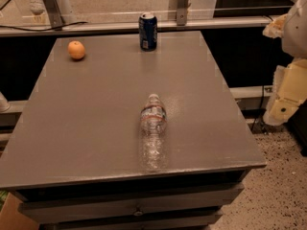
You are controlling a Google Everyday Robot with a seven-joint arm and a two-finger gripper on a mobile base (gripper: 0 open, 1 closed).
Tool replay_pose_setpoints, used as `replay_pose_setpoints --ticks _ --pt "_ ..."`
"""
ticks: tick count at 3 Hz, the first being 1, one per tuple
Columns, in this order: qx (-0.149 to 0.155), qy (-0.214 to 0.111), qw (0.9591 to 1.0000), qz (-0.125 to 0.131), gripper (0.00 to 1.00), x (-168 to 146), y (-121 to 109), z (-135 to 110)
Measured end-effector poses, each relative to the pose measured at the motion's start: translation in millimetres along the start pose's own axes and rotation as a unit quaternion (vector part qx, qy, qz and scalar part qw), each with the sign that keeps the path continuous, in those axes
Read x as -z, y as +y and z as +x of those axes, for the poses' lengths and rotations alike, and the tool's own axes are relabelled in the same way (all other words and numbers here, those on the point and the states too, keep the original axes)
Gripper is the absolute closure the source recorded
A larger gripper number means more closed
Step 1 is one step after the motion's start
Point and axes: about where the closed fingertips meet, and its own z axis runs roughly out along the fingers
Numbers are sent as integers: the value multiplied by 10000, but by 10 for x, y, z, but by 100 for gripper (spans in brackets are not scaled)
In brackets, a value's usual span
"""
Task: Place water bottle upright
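Observation:
The water bottle lies on its side on the grey table, right of centre and near the front edge. It is clear and crinkled. Its white cap points toward the far side and its base toward the front edge, with the red-white-blue label band near the neck. My gripper shows as cream-coloured parts at the right edge of the view. It is off the table's right side, well apart from the bottle, with nothing seen in it.
A dark blue soda can stands upright at the far edge of the table. An orange sits at the far left. A metal rail and glass panel run behind the table. Speckled floor lies to the right.

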Motion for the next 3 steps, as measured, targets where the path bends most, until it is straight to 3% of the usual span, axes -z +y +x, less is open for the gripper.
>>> replay_pose_setpoints --ticks 1,2,3 --pt "0 0 10000 1 0 1 0 0" --pt "286 -155 9995 28 0 -29 -17 -107" --pt "874 -368 9955 -89 0 -161 -10 -366"
